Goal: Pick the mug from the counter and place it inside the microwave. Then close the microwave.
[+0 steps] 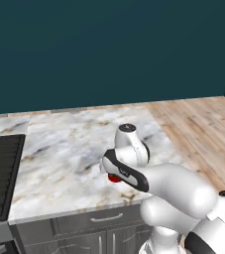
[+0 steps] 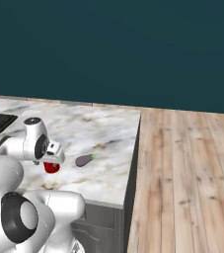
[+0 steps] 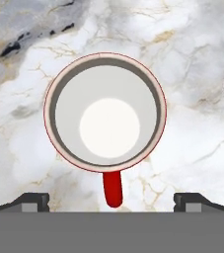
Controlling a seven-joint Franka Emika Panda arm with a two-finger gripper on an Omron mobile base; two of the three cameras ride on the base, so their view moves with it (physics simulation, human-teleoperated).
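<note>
Right base view, eggplant [image 2: 84, 159] beside mug [image 2: 51, 167]

The marble counter [image 1: 74, 149] carries the red mug [image 3: 105, 112], standing upright with its white inside showing and its handle sticking out from its side. A small dark eggplant [image 2: 84, 159] lies just to the mug's right, apart from it, near the counter's right edge.

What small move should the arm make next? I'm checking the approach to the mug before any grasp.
Probably lower the tool straight down. Its jaws are open, and the hand view looks right down into the upright mug on the counter, nearly centred between the fingertips. Nothing is gripped yet, and the eggplant lies apart.
</note>
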